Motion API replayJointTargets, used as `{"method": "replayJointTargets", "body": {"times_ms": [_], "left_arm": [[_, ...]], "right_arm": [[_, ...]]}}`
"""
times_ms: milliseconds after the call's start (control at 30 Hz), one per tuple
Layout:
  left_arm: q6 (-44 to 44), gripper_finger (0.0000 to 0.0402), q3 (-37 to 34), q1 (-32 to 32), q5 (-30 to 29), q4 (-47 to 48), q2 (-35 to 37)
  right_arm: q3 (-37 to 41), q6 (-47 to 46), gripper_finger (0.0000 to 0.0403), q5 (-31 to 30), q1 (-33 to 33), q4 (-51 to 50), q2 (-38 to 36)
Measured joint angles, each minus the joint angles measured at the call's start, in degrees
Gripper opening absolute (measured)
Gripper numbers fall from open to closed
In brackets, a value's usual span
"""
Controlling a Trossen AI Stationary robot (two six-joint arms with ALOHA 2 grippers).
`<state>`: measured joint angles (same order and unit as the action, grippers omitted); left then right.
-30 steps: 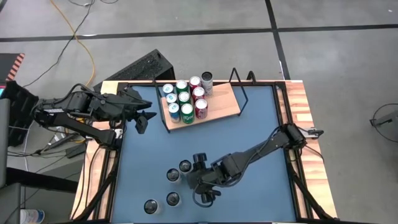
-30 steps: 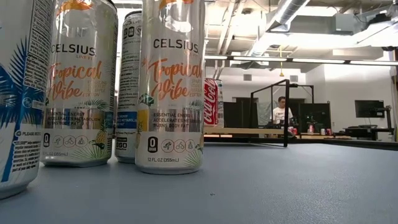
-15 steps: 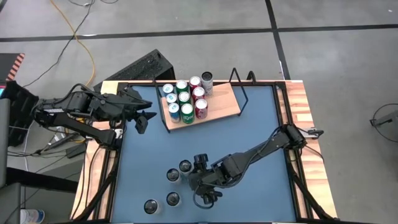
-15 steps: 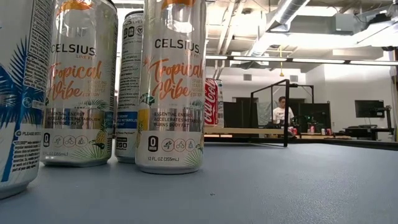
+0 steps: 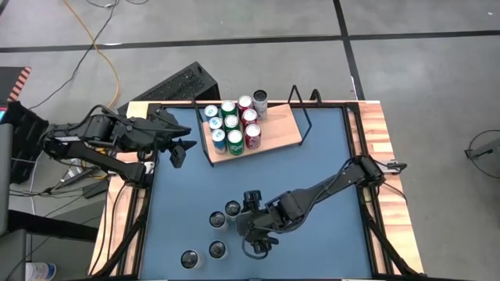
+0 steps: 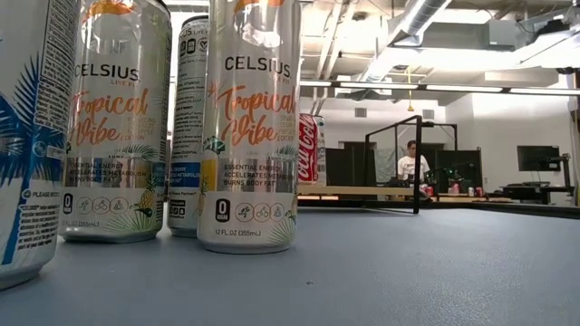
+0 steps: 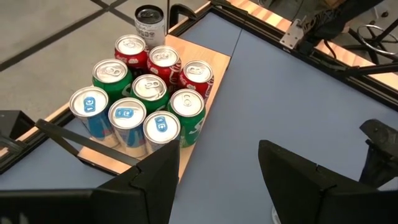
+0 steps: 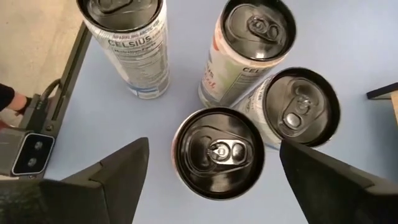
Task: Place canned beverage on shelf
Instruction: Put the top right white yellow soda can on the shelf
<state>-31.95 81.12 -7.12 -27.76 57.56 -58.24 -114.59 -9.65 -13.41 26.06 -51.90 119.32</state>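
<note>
1. Black right end effector (image 8: pixel 211 163), fingers spread wide around a black-topped can (image 8: pixel 218 153) near the table's (image 5: pixel 328 156) front edge, has opened further and closes on nothing.
2. Left end effector (image 7: pixel 214 177) still hangs parted, empty, beside the shelf (image 5: pixel 277 129) at the table's far edge.
3. Nearby cans (image 6: pixel 251 127) read "CELSIUS Tropical Vibe".

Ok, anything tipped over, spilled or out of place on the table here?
Nothing stands out. The cans on the shelf stand upright in a tight cluster, and the four loose cans near the right hand are upright too, with no spills on the blue tabletop.
</note>
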Motion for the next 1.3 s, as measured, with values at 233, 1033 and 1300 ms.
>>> {"method": "replayJointTargets", "body": {"times_ms": [233,1033,1300], "left_arm": [[0.2,0.0206,0.0,0.0,-1.1,0.0,0.0],[2.2,0.0206,0.0,0.0,-1.6,0.0,0.0],[2.2,0.0206,0.0,0.0,-1.6,0.0,0.0]], "right_arm": [[0.1,0.0,0.0361,1.7,-0.8,0.7,1.1],[2.2,-0.6,0.0253,2.9,-1.8,2.7,2.6],[1.7,0.0,0.0221,1.4,-0.6,-0.7,2.0]]}}
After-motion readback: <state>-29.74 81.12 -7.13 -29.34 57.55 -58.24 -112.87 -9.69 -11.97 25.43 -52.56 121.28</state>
